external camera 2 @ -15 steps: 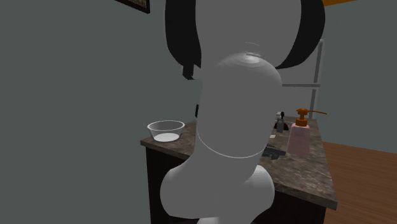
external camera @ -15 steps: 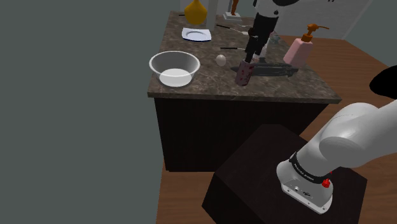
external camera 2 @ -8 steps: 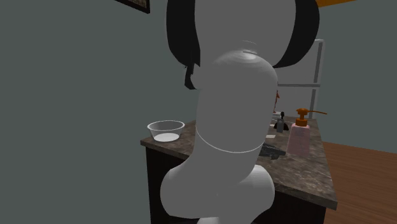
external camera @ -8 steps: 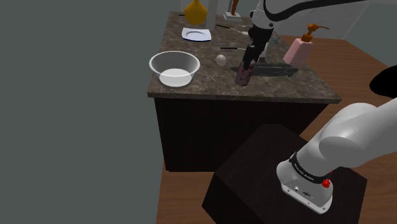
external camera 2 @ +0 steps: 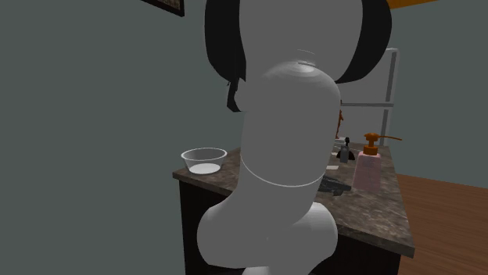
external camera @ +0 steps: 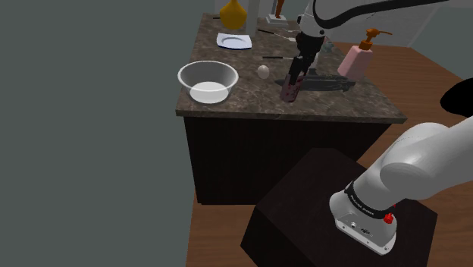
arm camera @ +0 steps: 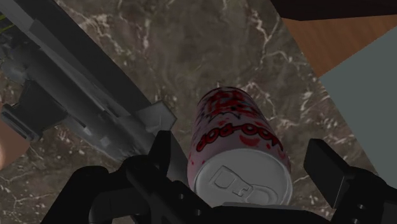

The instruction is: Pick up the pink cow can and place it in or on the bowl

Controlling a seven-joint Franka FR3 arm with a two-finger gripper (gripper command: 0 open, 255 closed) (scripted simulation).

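- Wrist view has the pink cow can (arm camera: 238,149) standing upright on the marbled counter (arm camera: 159,57), with its silver pull-tab lid facing the camera.
- The jaws are released. One black finger (arm camera: 167,159) sits just beside the can's wall. The other finger (arm camera: 331,170) stands clear, with counter showing in the gap, so nothing is clasped yet.
- Shoulder view places the can (external camera: 290,91) toward the counter's front edge, well apart from the clear bowl (external camera: 207,80) at that view's left.
- Likely handling: a light, stiff cylinder with a smooth, slippery printed skin and thin walls that could dent under a hard squeeze.
- The best hold looks to be across the round body just below the rim, centred, so it neither tips nor twists out.
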